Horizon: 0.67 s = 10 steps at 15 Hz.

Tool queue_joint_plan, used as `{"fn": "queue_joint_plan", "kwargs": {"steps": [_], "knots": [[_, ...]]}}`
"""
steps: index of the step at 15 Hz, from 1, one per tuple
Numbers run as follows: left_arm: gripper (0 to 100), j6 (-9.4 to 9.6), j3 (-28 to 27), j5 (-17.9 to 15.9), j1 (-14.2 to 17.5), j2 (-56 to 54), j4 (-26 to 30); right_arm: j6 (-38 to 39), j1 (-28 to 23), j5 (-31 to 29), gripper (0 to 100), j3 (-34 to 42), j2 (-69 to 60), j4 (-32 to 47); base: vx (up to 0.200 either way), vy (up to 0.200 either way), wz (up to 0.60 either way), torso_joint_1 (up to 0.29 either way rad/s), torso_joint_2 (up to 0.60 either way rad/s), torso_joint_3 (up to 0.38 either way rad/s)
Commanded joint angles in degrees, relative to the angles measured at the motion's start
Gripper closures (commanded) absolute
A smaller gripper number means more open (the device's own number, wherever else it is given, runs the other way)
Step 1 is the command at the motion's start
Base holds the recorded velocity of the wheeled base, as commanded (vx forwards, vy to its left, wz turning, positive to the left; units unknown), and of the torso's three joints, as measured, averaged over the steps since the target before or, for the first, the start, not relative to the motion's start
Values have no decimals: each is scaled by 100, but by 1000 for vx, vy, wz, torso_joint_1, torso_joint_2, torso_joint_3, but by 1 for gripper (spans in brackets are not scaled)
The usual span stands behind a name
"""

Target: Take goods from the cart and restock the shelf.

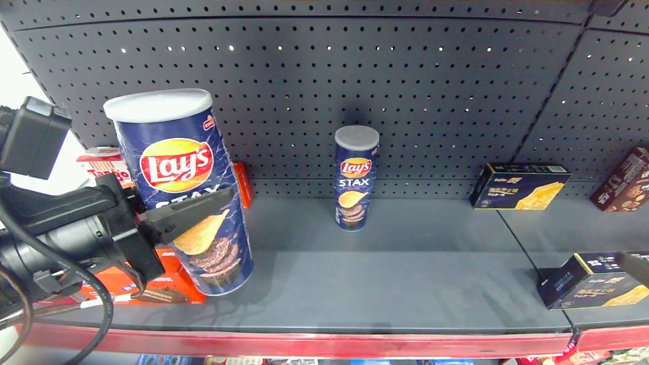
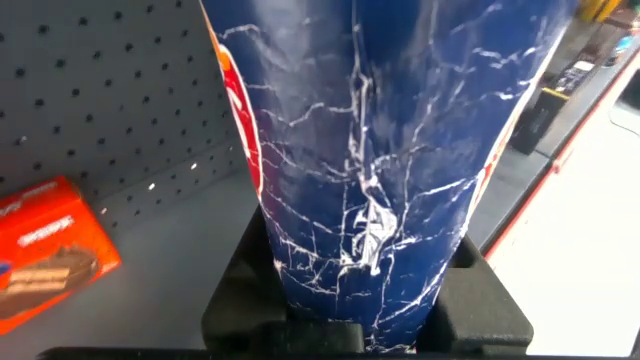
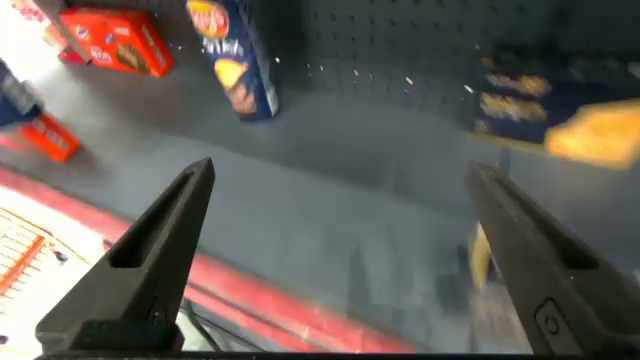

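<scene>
At about nine o'clock in the head view, our left tool [image 1: 203, 208] is clenched around the middle of a tall chip can [image 1: 177, 187]. The can tilts over the front of the shelf [image 1: 405, 274], just ahead of an orange box [image 1: 167, 291]; we cannot tell whether its base touches the board. We judge the can light, a thin stiff tube with a glossy skin that could slip or dent, so a mid-body hold with modest squeeze suits it. The left wrist view adds what the head view hides: the can's wall [image 2: 380, 180] seated deep between the black pads [image 2: 480, 310]. A second can [image 1: 356, 177] stands upright at two o'clock from the held one, against the back panel. Farther right lie two dark boxes [image 1: 517, 186]. At four o'clock, a fingertip of our right tool [image 1: 634, 266] shows, while its wrist view shows the tool [image 3: 340, 240] released, jaws wide apart over the shelf's red edge, holding nothing.
</scene>
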Motion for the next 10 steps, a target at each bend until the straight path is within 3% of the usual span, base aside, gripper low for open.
{"fn": "queue_joint_plan", "kwargs": {"steps": [1,3,6,8,10], "knots": [[100,-6,21,2,45,-4,-1,15,94,-12,0,-578,1803,-1095,0,0,0,0,0,0],[100,-6,83,2,45,-13,-1,15,85,58,0,-762,2418,-1561,0,0,0,0,0,0],[100,-6,109,2,45,-13,-1,-407,94,357,0,-1070,2919,-1640,0,0,0,0,0,0],[100,-6,127,2,36,-13,-1,-636,94,1306,0,-1465,3191,-1614,0,0,0,0,0,0],[100,-6,109,2,36,-13,-1,-970,164,1667,0,-2168,3631,-1386,0,0,0,0,0,0]]}}
